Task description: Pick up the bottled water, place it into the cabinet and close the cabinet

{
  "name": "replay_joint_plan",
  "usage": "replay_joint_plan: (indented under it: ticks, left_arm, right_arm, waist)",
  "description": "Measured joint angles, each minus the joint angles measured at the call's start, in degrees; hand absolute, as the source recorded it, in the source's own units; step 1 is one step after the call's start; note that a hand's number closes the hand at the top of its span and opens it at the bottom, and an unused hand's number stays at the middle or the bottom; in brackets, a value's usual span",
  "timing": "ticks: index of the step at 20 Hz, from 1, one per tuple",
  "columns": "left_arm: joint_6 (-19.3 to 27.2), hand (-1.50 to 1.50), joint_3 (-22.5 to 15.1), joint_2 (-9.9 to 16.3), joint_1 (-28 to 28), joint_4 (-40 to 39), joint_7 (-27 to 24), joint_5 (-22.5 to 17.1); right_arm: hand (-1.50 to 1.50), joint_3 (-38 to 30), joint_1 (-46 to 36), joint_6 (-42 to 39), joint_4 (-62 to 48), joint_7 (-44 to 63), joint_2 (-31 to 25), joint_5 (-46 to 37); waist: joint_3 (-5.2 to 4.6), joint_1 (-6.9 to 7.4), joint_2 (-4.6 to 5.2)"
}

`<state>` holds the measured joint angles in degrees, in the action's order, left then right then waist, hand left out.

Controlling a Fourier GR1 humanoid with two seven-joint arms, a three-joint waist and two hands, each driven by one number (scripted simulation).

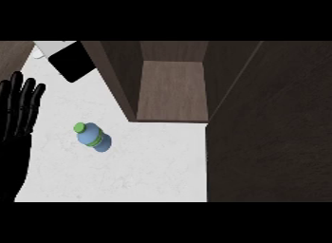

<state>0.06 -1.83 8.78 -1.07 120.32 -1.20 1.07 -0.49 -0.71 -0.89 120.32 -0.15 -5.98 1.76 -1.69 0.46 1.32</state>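
Left robot hand (11, 123) at the left edge of the frame, fingers straight and spread, pointing up-frame – open, holding nothing, resting. Right robot hand not visible.

Bottled water (92, 136) stands on the white worktop (148, 166), left of centre, well apart from the robot hand and from the cabinet. Seen nearly from above: green cap towards the upper left, blue body trailing to the lower right, so the long axis reads as roughly upright, with the top leaning toward the upper left of the frame. Green band around the body near its middle.

Cabinet (172, 90) in dark brown wood, upper centre, open – the interior shows a bare lighter brown shelf or floor panel. Its door (281, 123) fills the right side of the frame as a large dark panel.

Upper left corner: black flat rectangular object (72, 62) lying tilted on the worktop, partly over a pale grey thing (51, 47); what they are I cannot tell.
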Motion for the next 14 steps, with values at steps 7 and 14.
replay_joint_plan:
  ticks: [7,14]
  left_arm:
    - [13.5,-1.50,3.8,-5.2,0.6,-0.9,4.1,8.2]
    - [30.8,-1.50,-4.8,-8.1,2.6,-0.4,15.9,14.7]
  right_arm:
    - [-1.50,2.3,3.7,0.1,3.7,2.0,1.6,0.7]
    - [-1.50,7.9,14.2,-1.4,11.8,10.9,2.5,4.3]
  waist:
    - [1.44,-0.70,-1.26]
    - [1.69,-1.34,-1.54]
